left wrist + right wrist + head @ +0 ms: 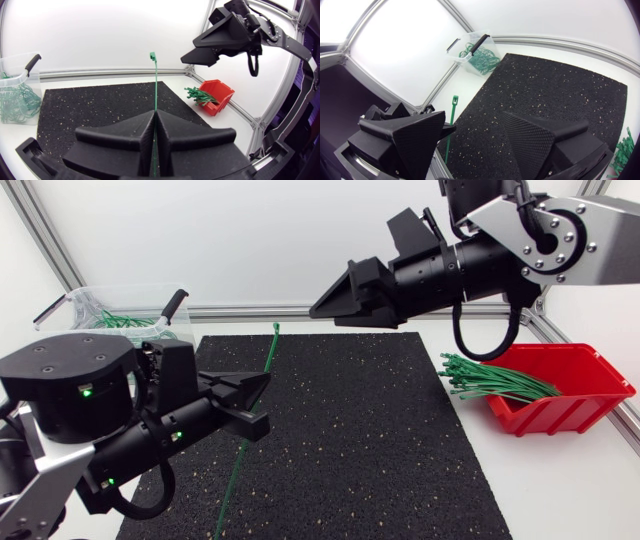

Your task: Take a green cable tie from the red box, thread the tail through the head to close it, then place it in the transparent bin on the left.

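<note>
My left gripper (258, 392) is shut on a straight green cable tie (271, 358) well above the black mat's left side. The tie stands nearly upright, its head (152, 56) uppermost and its tail hanging below the fingers (135, 135). My right gripper (325, 310) hangs open and empty above the mat's far edge, up and to the right of the tie's head (454, 100). The red box (575, 385) of loose green ties (495, 380) sits at the right. At the back left stands the transparent bin (75, 305), with closed green ties inside.
The black mat (370, 430) covers the middle of the white table. An aluminium frame rail (300, 310) runs along the far edge. The bin (15, 95) has a black-handled latch on its rim.
</note>
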